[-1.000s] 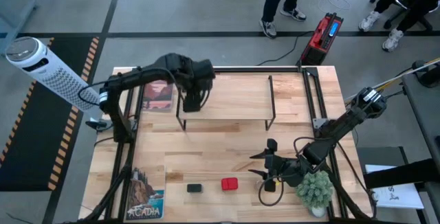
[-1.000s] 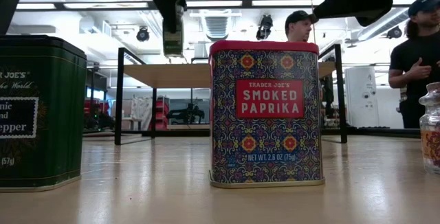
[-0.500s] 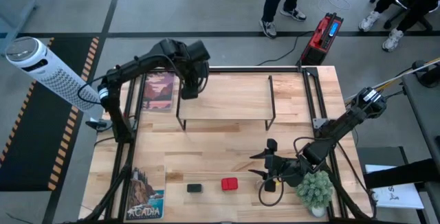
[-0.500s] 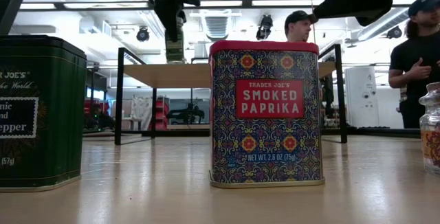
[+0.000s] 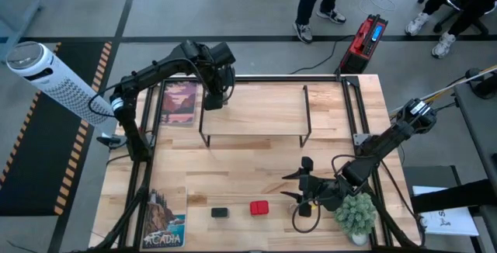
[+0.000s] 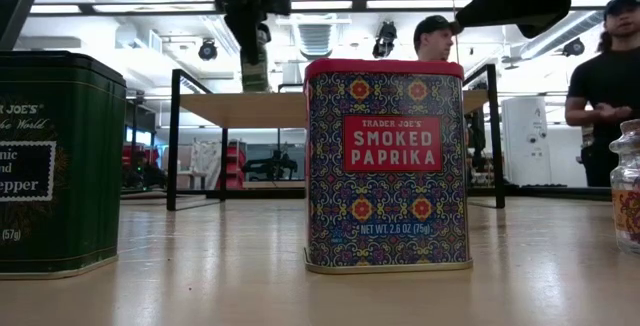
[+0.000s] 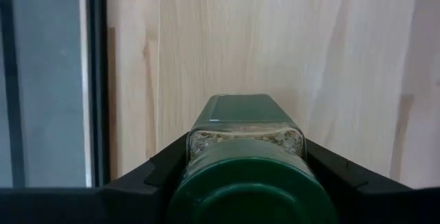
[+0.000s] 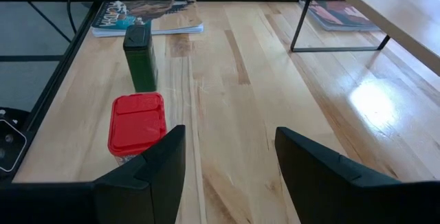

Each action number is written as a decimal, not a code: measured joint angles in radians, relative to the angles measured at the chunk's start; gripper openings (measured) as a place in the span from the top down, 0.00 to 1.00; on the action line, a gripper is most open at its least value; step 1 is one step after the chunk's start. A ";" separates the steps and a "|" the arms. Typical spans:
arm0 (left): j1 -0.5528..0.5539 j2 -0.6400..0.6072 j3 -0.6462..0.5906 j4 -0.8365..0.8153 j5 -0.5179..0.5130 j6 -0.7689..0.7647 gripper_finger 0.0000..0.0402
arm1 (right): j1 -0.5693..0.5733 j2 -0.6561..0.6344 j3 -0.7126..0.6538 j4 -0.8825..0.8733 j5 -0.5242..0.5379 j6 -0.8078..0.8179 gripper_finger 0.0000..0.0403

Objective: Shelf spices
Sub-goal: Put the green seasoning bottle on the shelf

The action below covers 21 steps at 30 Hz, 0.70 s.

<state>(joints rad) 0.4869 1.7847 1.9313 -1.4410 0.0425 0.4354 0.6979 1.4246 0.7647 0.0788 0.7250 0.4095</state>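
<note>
My left gripper (image 5: pixel 216 94) stands over the far left corner of the shelf (image 5: pixel 252 115), shut on the green-lidded jar (image 7: pixel 244 152), which also shows in the low view (image 6: pixel 254 71) at the level of the shelf board (image 6: pixel 300 109). My right gripper (image 5: pixel 300 192) waits open near the table's near right edge, beside the plant. The red tin (image 5: pixel 258 207) (image 8: pixel 137 123) and the dark olive tin (image 5: pixel 220 213) (image 8: pixel 140 60) stand on the table by its near edge. A small glass jar (image 6: pixel 628 191) stands at the low view's right border. My left gripper pinches the green-lidded jar between its two fingers (image 7: pixel 161 172) at the glass shoulder (image 7: pixel 199 141) just under the lid (image 7: pixel 247 189). The fingers come from above, pointing down. The jar is upright below them; whether its bottom (image 7: pixel 240 107) touches the shelf board, I cannot tell.
One picture book (image 5: pixel 179 104) lies left of the shelf, another (image 5: pixel 165 220) at the near left corner. The potted plant (image 5: pixel 357 214) stands at the near right corner. Black shelf legs (image 6: pixel 173 136) (image 6: pixel 497 136) stand on the table. People (image 6: pixel 610 86) are in the room behind.
My left gripper has carried the green-lidded jar toward the table's far edge, from over the shelf's left part to its far left corner, staying shut on it. The right arm, the tins and the books have kept still.
</note>
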 joint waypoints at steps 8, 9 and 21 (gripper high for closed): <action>0.008 -0.002 -0.106 0.028 -0.043 0.035 0.51 | 0.000 0.000 0.000 0.001 0.000 0.000 0.50; 0.011 -0.003 -0.107 0.029 -0.042 0.036 0.51 | 0.000 0.000 0.000 0.001 0.000 0.000 0.50; 0.013 0.003 -0.085 0.054 -0.061 0.057 0.51 | 0.000 0.001 0.000 0.000 0.000 -0.001 0.50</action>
<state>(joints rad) 0.4995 1.7874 1.8461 -1.3872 -0.0186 0.4920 0.6979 1.4254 0.7643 0.0792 0.7250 0.4088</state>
